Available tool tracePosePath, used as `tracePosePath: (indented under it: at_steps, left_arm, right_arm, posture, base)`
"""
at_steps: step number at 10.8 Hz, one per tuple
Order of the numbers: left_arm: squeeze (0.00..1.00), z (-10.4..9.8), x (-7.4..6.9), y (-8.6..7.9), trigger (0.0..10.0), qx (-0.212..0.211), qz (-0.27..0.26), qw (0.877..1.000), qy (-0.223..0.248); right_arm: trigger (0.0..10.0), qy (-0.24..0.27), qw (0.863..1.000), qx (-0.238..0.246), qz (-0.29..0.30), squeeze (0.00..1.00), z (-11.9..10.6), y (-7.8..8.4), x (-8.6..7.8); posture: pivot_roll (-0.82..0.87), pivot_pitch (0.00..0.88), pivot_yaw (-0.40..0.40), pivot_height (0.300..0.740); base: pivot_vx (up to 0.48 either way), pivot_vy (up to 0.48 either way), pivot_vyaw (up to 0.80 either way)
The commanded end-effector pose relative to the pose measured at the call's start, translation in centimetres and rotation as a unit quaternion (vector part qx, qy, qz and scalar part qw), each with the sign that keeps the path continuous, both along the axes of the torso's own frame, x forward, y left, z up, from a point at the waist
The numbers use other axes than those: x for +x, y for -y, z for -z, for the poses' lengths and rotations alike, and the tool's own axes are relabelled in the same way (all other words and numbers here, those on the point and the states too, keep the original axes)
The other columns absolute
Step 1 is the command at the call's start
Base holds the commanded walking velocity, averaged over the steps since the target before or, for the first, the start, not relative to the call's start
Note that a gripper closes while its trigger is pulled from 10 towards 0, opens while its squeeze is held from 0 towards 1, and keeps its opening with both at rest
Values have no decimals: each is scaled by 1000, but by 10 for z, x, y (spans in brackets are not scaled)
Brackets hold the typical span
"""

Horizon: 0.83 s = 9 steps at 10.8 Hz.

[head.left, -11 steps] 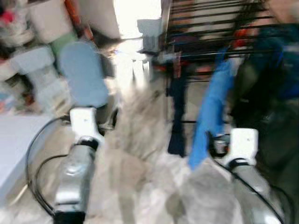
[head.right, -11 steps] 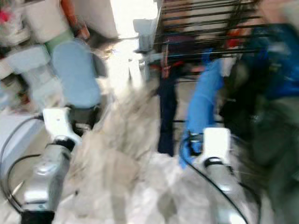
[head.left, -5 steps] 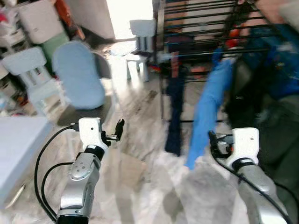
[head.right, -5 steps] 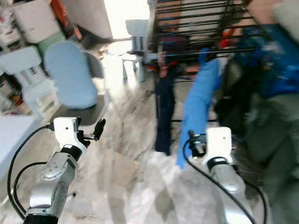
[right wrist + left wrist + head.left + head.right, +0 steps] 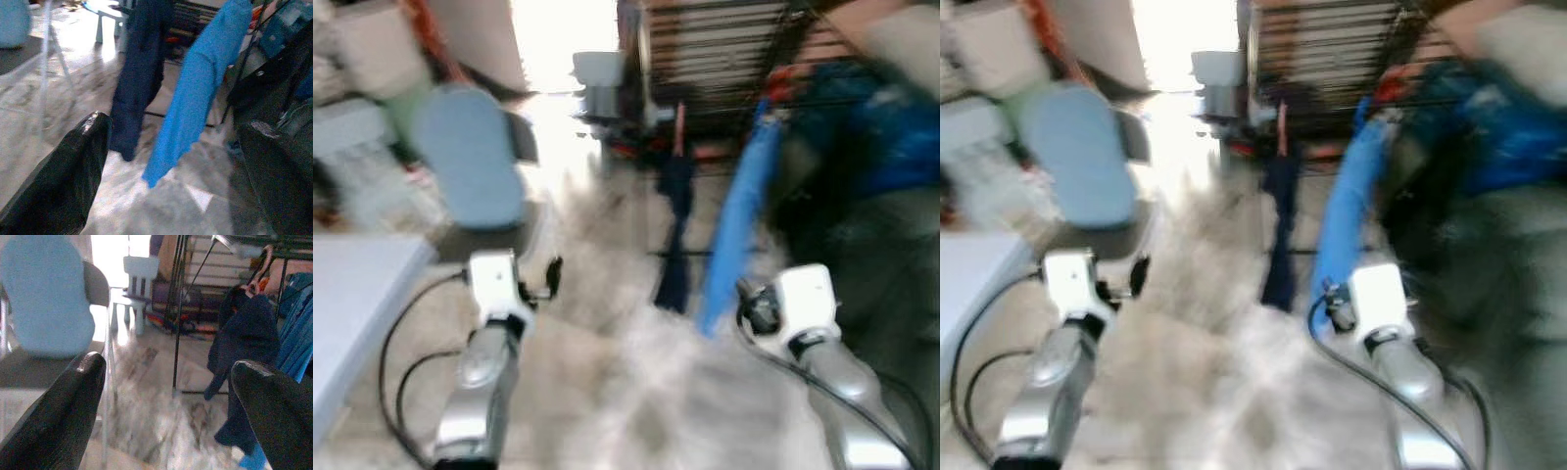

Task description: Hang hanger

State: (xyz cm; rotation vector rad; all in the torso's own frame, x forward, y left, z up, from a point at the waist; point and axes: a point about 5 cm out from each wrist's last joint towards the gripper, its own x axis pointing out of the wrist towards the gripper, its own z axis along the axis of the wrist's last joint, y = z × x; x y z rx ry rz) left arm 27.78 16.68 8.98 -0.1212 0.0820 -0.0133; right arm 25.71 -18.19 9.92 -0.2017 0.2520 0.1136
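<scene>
My left gripper (image 5: 166, 396) is spread wide with nothing between its fingers (image 5: 63, 416), and my right gripper (image 5: 176, 171) is just as wide and just as empty. Both are held out low in front of me over the pale floor (image 5: 607, 392), touching nothing. Looking along the left one I see a dark navy garment (image 5: 244, 357) draped from a pinkish hanger hook (image 5: 261, 264) on the black drying rack (image 5: 178, 308). Along the right one that same navy garment sits beside a bright blue garment (image 5: 195, 98), both dangling clear of the floor. A blue-backed chair (image 5: 470, 162) stands off to my left, and a small pale chair (image 5: 139, 281) sits further back near the bright doorway.

The hanger I am meant to hang is not in either gripper; the only one I can make out is that hook already on the rack, so I cannot tell which hanger is mine.

The head views are smeared, so I judge I am moving. The risk is reaching while my view is this blurred: I could snag the hanging clothes, knock the rack's thin legs, or close on cloth instead of a hanger.
</scene>
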Motion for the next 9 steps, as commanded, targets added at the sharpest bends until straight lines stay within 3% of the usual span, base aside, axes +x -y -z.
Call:
tracePosePath:
  at_steps: [1, 3, 5, 7, 9]
  left_arm:
    - [0, -2, -1, -5, 10000, 8, -15, 1000, 8]
    - [0, 0, -9, -8, 10000, 14, -36, 999, 16]
    - [0, -7, -13, -17, 10000, 32, -40, 998, 33]
    - [0, -5, -22, -32, 10000, 33, -49, 998, 26]
    - [0, -3, -22, -27, 10000, 35, -19, 999, 20]
  right_arm:
    - [10000, 2, 1000, -1, -6, 0, -5, 1, 5]
    - [10000, -1, 999, -36, -32, 0, -6, -2, 21]
    - [10000, 18, 998, -47, -42, 0, -5, -16, 28]
    - [10000, 11, 999, -42, -19, 0, 3, -17, 21]
    - [10000, -12, 1000, -29, -4, 0, 14, -11, 10]
  posture:
    - [-228, 0, 10, 740]
    - [-171, 0, -46, 740]
    - [-141, 0, -23, 740]
    - [-146, 0, 17, 740]
    - [-168, 0, 59, 740]
  base:
    - [0, 0, 0]
    - [0, 0, 0]
    - [0, 0, 0]
    - [0, 0, 0]
    - [176, 126, 0]
